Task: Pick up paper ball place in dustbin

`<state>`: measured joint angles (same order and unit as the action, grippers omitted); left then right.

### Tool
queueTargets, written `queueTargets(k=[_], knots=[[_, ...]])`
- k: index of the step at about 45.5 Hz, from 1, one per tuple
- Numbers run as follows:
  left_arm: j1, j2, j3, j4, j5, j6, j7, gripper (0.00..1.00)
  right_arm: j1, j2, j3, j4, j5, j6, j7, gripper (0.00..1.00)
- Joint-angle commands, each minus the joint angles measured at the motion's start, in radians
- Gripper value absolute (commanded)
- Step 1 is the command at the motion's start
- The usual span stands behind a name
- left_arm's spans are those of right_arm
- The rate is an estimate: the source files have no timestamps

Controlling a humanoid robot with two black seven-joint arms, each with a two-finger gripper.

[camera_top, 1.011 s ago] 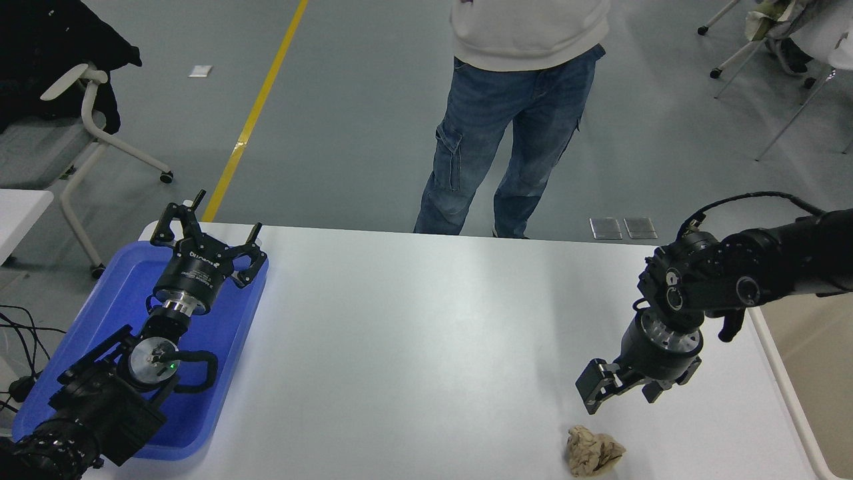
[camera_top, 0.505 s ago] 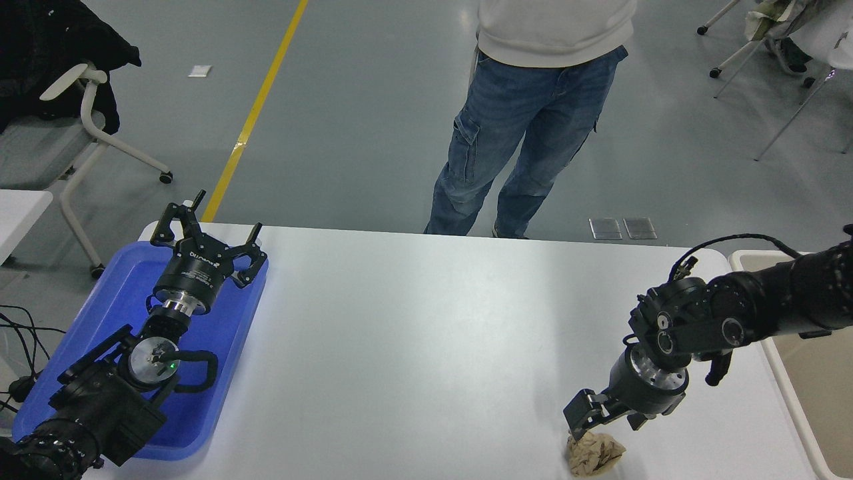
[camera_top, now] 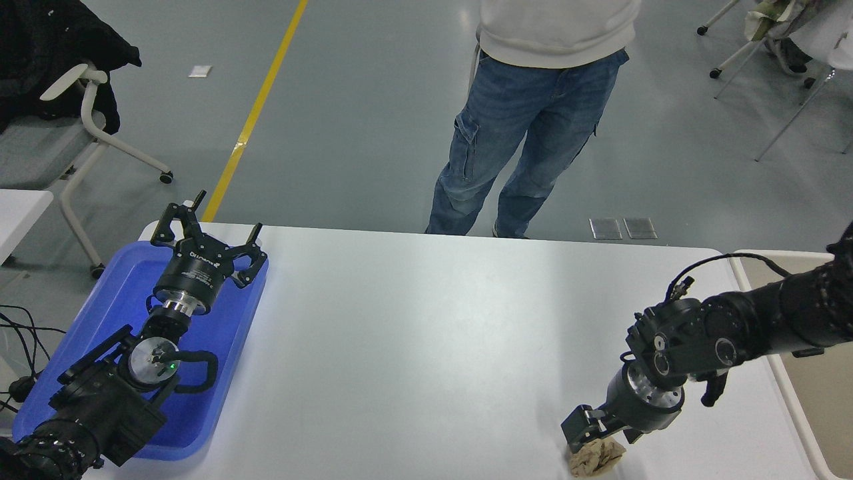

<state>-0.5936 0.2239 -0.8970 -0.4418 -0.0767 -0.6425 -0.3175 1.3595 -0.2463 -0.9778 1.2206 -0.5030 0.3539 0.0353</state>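
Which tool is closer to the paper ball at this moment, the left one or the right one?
Right. The right tool is directly over the paper ball, at its top. The left tool is far across the table, above the blue tray.

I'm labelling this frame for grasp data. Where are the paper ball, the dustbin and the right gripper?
paper ball (camera_top: 595,459), head view, on its crumpled front.
dustbin (camera_top: 786,386), head view, on its white left rim.
right gripper (camera_top: 595,432), head view, midway between its fingertips.

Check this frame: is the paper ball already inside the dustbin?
No. The paper ball lies on the white table under the right claw, while the dustbin is off to the right.
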Motion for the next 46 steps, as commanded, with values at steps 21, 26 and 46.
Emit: queueTargets(k=[21,26,46], knots=[[0.0,0.0,0.0,0.0,0.0,0.0,0.0,1.0,-0.062,0.001,0.005,-0.021,0.0,-0.033,0.0,0.88],[0.0,0.0,0.0,0.0,0.0,0.0,0.0,1.0,-0.062,-0.001,0.007,-0.021,0.011,-0.033,0.0,0.66],[0.0,0.0,0.0,0.0,0.0,0.0,0.0,1.0,-0.03,-0.034,-0.013,-0.016,0.119,-0.016,0.0,0.0]])
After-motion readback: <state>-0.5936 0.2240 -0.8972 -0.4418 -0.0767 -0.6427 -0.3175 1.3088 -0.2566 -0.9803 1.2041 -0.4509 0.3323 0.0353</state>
